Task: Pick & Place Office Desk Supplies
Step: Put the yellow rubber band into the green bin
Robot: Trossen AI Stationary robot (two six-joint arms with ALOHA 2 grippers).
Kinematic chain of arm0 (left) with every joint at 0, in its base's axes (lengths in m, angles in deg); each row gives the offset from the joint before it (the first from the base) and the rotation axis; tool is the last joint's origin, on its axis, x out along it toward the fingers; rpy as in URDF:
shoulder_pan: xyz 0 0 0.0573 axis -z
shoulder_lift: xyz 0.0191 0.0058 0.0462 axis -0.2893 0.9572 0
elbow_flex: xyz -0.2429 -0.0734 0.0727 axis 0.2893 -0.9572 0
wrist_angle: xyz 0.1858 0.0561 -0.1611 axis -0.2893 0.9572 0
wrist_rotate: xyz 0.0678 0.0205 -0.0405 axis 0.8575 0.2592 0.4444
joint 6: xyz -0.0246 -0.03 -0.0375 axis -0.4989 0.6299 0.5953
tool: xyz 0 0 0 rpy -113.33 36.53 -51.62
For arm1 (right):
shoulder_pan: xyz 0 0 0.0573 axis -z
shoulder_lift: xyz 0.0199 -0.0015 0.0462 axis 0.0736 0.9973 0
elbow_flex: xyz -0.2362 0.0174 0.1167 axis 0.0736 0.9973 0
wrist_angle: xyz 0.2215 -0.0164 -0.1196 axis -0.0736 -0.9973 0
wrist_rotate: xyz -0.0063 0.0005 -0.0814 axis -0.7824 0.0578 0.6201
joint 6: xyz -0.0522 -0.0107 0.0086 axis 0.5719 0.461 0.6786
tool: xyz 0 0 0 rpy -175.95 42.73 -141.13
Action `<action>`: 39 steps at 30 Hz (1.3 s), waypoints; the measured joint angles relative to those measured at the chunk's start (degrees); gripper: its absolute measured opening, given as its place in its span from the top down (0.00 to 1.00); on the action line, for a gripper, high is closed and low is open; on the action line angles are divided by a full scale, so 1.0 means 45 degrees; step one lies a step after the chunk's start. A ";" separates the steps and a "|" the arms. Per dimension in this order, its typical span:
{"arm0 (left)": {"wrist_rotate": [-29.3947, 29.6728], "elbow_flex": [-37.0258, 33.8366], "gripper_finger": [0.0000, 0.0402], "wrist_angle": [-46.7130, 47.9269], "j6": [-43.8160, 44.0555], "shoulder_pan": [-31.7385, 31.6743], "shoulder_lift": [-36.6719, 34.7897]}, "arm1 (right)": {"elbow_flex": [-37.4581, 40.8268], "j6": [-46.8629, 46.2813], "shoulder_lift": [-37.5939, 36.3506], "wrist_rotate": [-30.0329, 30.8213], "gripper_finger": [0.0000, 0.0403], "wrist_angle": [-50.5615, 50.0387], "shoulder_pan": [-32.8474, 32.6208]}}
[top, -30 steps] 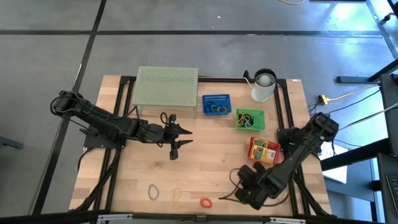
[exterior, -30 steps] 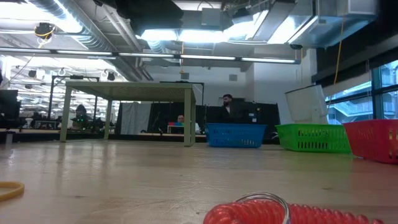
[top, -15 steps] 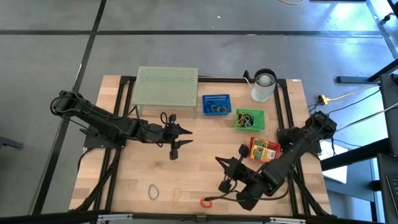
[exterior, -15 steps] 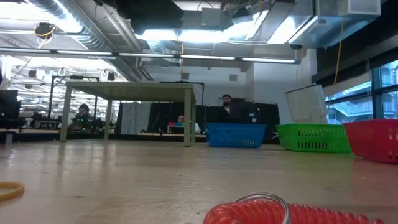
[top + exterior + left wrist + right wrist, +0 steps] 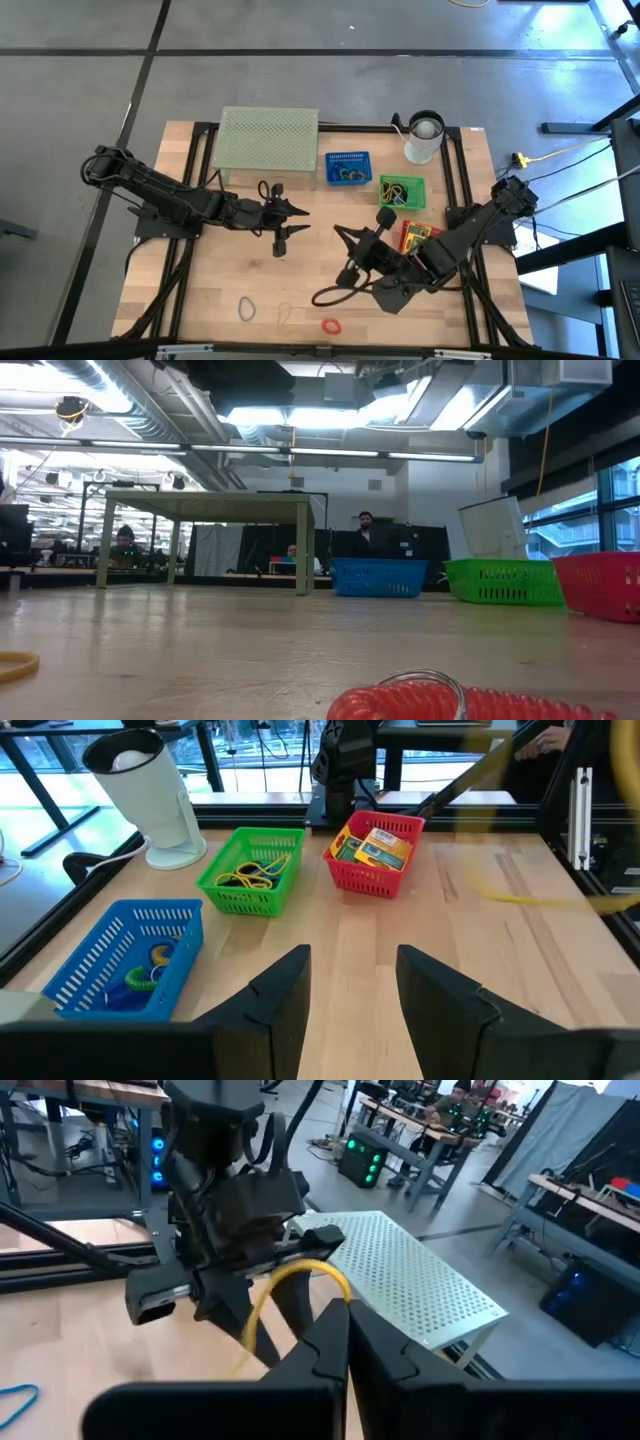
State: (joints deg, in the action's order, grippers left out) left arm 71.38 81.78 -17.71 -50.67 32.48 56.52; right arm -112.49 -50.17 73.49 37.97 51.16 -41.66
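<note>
My right gripper (image 5: 347, 262) (image 5: 347, 1320) is over the middle of the table, shut on a yellow rubber band (image 5: 290, 1280). My left gripper (image 5: 285, 226) (image 5: 350, 985) hovers open left of centre and touches nothing. A blue band (image 5: 247, 310), a pale yellow band (image 5: 288, 313) and a red band (image 5: 330, 325) lie flat near the table's near edge. The red basket (image 5: 420, 240) holds yellow-green card boxes (image 5: 375, 848). The green basket (image 5: 402, 192) and the blue basket (image 5: 347, 168) hold more bands. My right gripper pinches the yellow band between its two fingertips (image 5: 330, 1335), holding it at one spot on the loop (image 5: 335, 1283). The rest of the band arcs out in front of the fingers and hangs slack below them (image 5: 325, 297), lifted clear of the table.
The pale green mesh stand (image 5: 268, 140) stands at the far left and the white cup (image 5: 423, 138) at the far right. The three baskets sit in a row right of the stand. Bare wood lies between the grippers and the near edge.
My right gripper has moved from the near edge beside the red band up and toward the table's centre and far-left, staying shut and carrying the yellow band, which swings below it. The bands on the table have not moved.
</note>
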 joint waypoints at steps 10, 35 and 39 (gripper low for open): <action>-0.0004 0.0000 0.64 0.0004 0.0150 0.0000 0.0000 | -0.0056 -0.0141 0.0000 -0.0358 0.98 -0.1367 0.0584; -0.0045 0.0000 0.64 0.0174 0.0675 0.0119 0.0004 | 0.3373 -0.9358 -0.1188 -0.4806 0.99 -1.2196 0.4969; -0.0044 0.0000 0.64 0.0204 0.0675 0.0180 0.0000 | 0.4682 -0.9735 -0.2108 -0.5141 0.99 -1.2159 0.5734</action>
State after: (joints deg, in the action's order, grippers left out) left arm 71.19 81.78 -16.79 -47.63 33.29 56.52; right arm -91.43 -93.98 64.00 14.84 -3.55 -15.86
